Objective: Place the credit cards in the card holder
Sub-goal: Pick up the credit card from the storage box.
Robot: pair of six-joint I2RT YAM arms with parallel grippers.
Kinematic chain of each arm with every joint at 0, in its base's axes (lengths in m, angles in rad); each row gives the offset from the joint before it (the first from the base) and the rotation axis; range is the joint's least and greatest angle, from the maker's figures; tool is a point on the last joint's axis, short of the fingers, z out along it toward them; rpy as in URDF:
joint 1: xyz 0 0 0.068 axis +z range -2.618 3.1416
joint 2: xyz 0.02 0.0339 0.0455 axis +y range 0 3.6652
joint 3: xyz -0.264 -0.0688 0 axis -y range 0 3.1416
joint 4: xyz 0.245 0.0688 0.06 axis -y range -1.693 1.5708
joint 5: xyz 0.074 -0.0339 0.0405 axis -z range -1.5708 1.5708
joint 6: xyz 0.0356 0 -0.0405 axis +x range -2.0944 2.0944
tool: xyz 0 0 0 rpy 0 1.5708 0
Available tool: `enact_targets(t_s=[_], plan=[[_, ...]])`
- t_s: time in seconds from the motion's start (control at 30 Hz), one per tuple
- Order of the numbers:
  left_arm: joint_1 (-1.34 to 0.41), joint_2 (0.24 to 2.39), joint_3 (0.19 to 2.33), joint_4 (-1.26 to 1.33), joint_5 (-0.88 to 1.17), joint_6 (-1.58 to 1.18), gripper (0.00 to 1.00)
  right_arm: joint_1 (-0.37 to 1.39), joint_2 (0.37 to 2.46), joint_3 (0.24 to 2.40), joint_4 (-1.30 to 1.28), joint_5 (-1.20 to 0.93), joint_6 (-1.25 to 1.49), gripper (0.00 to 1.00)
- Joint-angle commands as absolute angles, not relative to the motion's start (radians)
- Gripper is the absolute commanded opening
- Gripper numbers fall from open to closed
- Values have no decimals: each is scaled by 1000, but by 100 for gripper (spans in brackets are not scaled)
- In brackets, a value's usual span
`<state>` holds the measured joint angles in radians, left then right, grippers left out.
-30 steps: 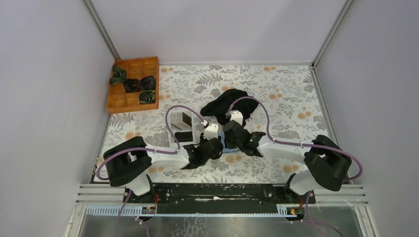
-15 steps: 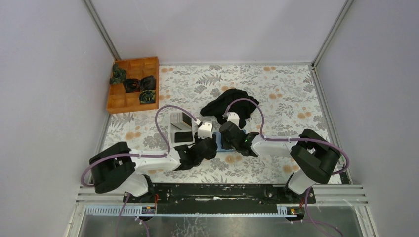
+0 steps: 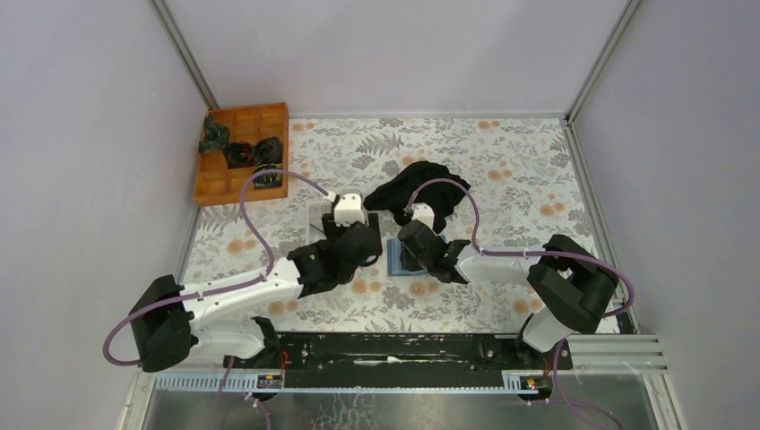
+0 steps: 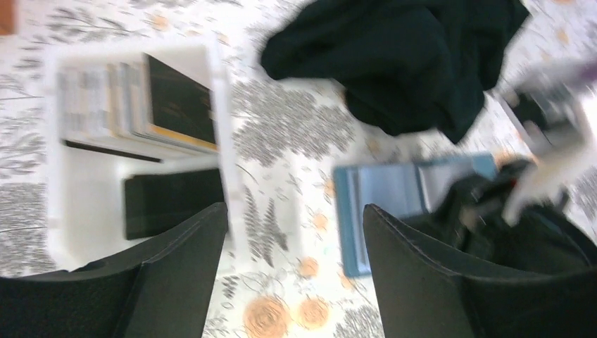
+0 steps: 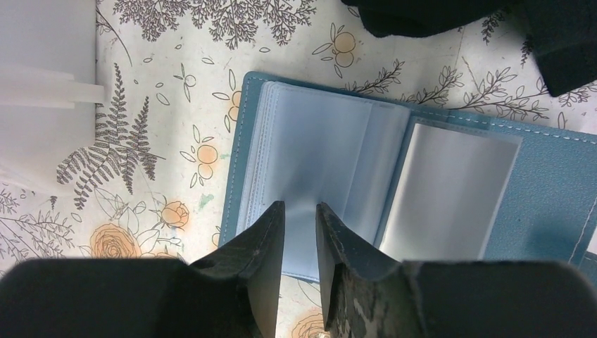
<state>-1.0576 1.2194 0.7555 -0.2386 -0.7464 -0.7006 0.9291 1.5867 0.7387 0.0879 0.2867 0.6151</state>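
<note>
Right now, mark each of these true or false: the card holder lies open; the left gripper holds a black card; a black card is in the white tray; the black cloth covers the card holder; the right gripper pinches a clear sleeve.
The card holder lies open: true.
The left gripper holds a black card: false, its jaws stand open and empty.
A black card lies in the white tray: true.
The black cloth covers the card holder: false, it lies beyond it.
The right gripper pinches a clear sleeve: true.
</note>
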Motion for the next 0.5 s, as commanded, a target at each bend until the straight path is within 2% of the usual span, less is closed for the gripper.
enact_targets(t_s=[0.0, 0.17, 0.2, 0.23, 0.27, 0.47], plan=[[-926, 1205, 822, -379, -746, -648, 80, 933, 1560, 742, 47, 268, 608, 31], [-751, 1220, 886, -418, -635, -559, 83, 933, 1545, 742, 55, 255, 600, 31], [-706, 1229, 900, -424, -606, -545, 86, 933, 1545, 742, 59, 253, 597, 31], [-671, 1240, 915, -432, -555, -534, 96, 933, 1544, 742, 62, 251, 595, 31], [-640, 1250, 931, -440, -524, -523, 100, 933, 1545, 742, 66, 247, 593, 31], [-553, 1308, 999, -478, -417, -489, 100, 933, 1547, 745, 88, 229, 585, 31]])
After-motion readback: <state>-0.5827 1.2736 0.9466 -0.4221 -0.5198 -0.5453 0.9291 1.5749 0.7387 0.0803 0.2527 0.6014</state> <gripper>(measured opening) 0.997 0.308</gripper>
